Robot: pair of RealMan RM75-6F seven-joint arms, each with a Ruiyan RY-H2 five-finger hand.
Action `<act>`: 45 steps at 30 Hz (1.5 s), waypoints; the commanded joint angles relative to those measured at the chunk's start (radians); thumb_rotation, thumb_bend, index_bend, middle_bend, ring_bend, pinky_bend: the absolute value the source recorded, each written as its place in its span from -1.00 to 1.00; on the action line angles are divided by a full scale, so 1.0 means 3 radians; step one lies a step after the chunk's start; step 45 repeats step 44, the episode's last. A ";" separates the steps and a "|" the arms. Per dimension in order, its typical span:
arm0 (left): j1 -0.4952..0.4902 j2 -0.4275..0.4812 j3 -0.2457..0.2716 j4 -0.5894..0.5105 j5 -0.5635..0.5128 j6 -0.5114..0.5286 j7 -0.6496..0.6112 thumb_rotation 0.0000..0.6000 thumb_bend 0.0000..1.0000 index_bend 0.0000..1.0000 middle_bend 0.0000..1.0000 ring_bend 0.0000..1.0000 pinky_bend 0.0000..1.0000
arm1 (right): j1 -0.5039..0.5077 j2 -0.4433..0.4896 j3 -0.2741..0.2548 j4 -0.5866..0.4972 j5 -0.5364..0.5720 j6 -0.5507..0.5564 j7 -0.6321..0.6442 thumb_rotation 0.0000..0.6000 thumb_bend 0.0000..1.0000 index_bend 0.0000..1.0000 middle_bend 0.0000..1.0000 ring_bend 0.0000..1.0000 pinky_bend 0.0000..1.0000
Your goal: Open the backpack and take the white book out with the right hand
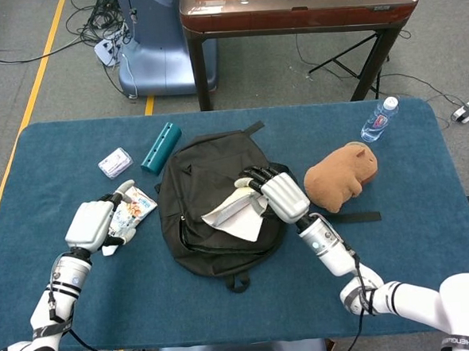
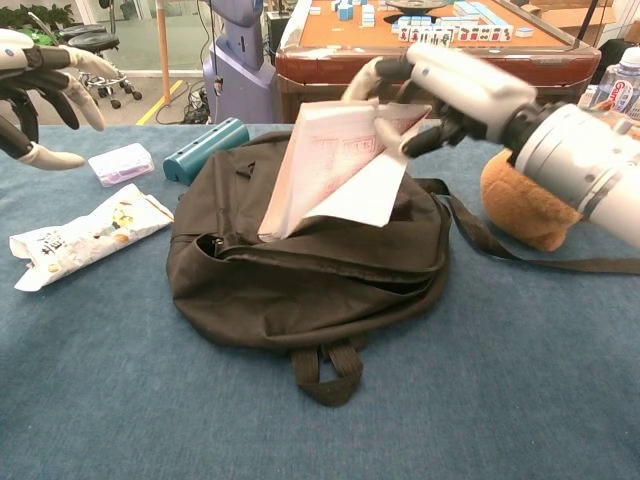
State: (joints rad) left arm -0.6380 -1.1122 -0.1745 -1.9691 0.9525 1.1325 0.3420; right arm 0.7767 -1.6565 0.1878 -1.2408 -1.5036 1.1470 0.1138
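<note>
Black fabric backpack (image 1: 221, 216) lies flat at the middle of the blue-covered table (image 1: 398, 253), carry loop toward the robot; taken as landmark. Head view: right hand (image 1: 271, 193) sits over the backpack's right half, fingers curled round the top edge of the white book (image 1: 235, 215), which hangs tilted above the bag with pages fanning down-left. Brown plush capybara (image 1: 342, 177) just right of the backpack, one black strap running under it. Clear water bottle (image 1: 378, 119) further right and back, near the table edge. Teal case (image 1: 161, 146) at the backpack's back-left corner; small pill-box-like packet (image 1: 115, 161) left of that. Left hand (image 1: 94, 224) well left of the backpack, fingers apart, holding nothing, above a printed snack packet (image 1: 133, 209). Wooden table (image 1: 296, 5) stands on the floor beyond.

Chest view: right hand (image 2: 435, 85) comes in from the right, blurred, thumb and fingers pinching the book (image 2: 335, 165) by its upper corner. The book is clear of the backpack's (image 2: 310, 270) zip opening, lower corner just above the top flap; cannot tell if it touches. Capybara (image 2: 535, 200) right of the bag, partly behind the right forearm. Left hand (image 2: 45, 75) raised at far left, fingers spread, empty. Snack packet (image 2: 85, 235) lies left of the bag; teal case (image 2: 205, 148) and small packet (image 2: 120, 163) behind it.
</note>
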 commanded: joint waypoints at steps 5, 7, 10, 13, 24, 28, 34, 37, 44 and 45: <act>0.0021 0.0046 -0.0009 -0.0001 -0.0002 -0.0040 -0.0086 1.00 -0.43 -0.86 -0.40 -0.43 -0.10 | -0.0109 0.0768 -0.0244 -0.1074 0.0121 -0.0281 -0.0301 1.00 -0.62 -1.00 -1.00 -1.00 -1.00; 0.0037 0.0069 -0.0006 0.0001 0.0012 -0.0046 -0.0123 1.00 -0.43 -0.86 -0.40 -0.43 -0.10 | -0.0200 0.0949 -0.0309 -0.1259 0.0061 -0.0196 -0.0357 1.00 -0.63 -1.00 -1.00 -1.00 -1.00; 0.0067 0.0107 -0.0002 0.0005 0.0034 -0.0049 -0.0183 1.00 -0.43 -0.86 -0.40 -0.43 -0.10 | -0.0332 0.1177 -0.0384 -0.1458 -0.0014 -0.0062 -0.0397 1.00 -0.63 -1.00 -1.00 -1.00 -1.00; 0.0110 0.0149 -0.0009 0.0005 0.0073 -0.0031 -0.0268 1.00 -0.43 -0.86 -0.40 -0.43 -0.10 | -0.0479 0.1370 -0.0423 -0.1565 -0.0083 0.0134 -0.0415 1.00 -0.63 -1.00 -1.00 -1.00 -1.00; 0.0383 0.0276 -0.0041 0.0137 0.0331 0.0267 -0.0638 1.00 -0.43 -0.77 -0.40 -0.41 -0.10 | -0.1107 0.1857 -0.0474 -0.1571 -0.0064 0.0866 -0.0315 1.00 -0.36 -0.35 -0.38 -0.56 -0.26; 0.0520 0.0267 -0.0005 0.0275 0.0457 0.0422 -0.0730 1.00 -0.43 -0.70 -0.40 -0.41 -0.10 | -0.1282 0.1963 -0.0549 -0.1525 -0.0058 0.0937 -0.0204 1.00 -0.33 -0.22 -0.27 -0.47 -0.22; 0.0719 0.0250 0.0091 0.0500 0.0661 0.0593 -0.0860 1.00 -0.43 -0.64 -0.40 -0.41 -0.11 | -0.1524 0.2087 -0.0685 -0.1445 -0.0159 0.1062 -0.0009 1.00 -0.32 -0.21 -0.27 -0.46 -0.22; 0.0860 0.0208 0.0151 0.0586 0.0781 0.0742 -0.0957 1.00 -0.43 -0.63 -0.40 -0.41 -0.11 | -0.1675 0.2109 -0.0744 -0.1422 -0.0187 0.1174 0.0042 1.00 -0.32 -0.21 -0.27 -0.46 -0.22; 0.1191 0.0110 0.0364 0.0734 0.1099 0.1072 -0.1032 1.00 -0.43 -0.60 -0.40 -0.41 -0.13 | -0.2044 0.2034 -0.0820 -0.1324 -0.0200 0.1504 0.0056 1.00 -0.32 -0.21 -0.28 -0.46 -0.22; 0.1191 0.0110 0.0364 0.0734 0.1099 0.1072 -0.1032 1.00 -0.43 -0.60 -0.40 -0.41 -0.13 | -0.2044 0.2034 -0.0820 -0.1324 -0.0200 0.1504 0.0056 1.00 -0.32 -0.21 -0.28 -0.46 -0.22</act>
